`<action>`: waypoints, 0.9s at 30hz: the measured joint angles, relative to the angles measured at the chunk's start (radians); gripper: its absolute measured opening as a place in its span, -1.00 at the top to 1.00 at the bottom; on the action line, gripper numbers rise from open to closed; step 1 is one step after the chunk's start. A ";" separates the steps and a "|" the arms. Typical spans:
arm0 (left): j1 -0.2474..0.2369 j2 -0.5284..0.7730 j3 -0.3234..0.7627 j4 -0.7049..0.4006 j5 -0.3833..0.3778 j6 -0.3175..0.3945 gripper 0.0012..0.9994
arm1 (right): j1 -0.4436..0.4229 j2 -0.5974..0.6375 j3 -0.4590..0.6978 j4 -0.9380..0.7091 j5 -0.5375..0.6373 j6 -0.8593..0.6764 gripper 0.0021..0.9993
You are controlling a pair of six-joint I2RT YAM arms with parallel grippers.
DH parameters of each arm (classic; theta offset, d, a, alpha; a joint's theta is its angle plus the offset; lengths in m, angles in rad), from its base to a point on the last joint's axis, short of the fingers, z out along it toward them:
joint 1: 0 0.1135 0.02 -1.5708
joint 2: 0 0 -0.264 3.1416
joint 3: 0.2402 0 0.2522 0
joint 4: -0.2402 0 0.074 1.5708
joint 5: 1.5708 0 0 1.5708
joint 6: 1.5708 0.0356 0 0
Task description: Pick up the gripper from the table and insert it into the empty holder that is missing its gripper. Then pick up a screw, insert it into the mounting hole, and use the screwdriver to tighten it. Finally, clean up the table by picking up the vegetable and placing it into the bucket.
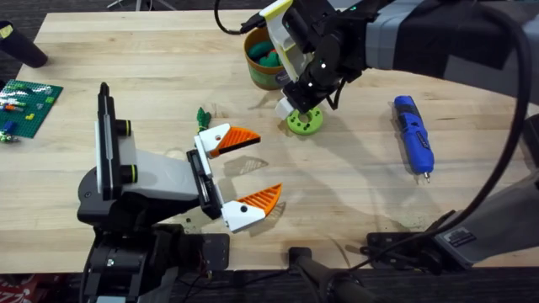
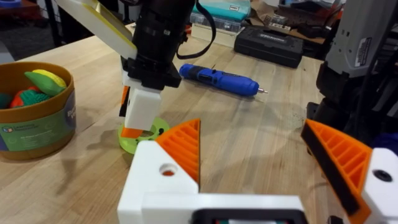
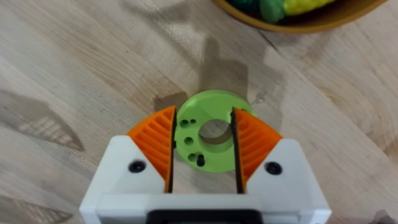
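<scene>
My right gripper (image 1: 293,108) hangs straight over a lime-green disc with holes (image 3: 214,134) on the table. Its orange pads straddle the disc a narrow gap apart, and one pad covers the disc's rim. Just behind the disc is the olive-tan bucket (image 1: 257,74), holding green and yellow vegetables. A small green leafy vegetable (image 1: 202,115) lies on the wood left of the disc. The blue screwdriver (image 1: 414,135) lies to the right, bit toward me. My left gripper (image 1: 268,166) is open and holds nothing, in front of the disc. The loose gripper and the holder are out of view.
A green brick baseplate (image 1: 27,101) sits at the table's left edge, with a black object (image 1: 21,46) behind it. A black case (image 2: 267,43) lies beyond the screwdriver. Bare wood stretches between my left gripper and the screwdriver.
</scene>
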 joint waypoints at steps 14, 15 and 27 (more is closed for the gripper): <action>-0.001 0.000 0.000 -0.003 0.000 -0.001 -0.98 | 0.001 0.000 0.038 -0.148 -0.001 0.001 0.04; -0.001 0.000 0.000 -0.003 0.000 -0.002 -0.98 | 0.001 -0.001 0.060 -0.187 -0.001 0.001 0.04; -0.001 0.000 0.000 -0.003 0.000 -0.002 -0.98 | 0.001 -0.081 0.212 -0.404 -0.001 0.002 0.04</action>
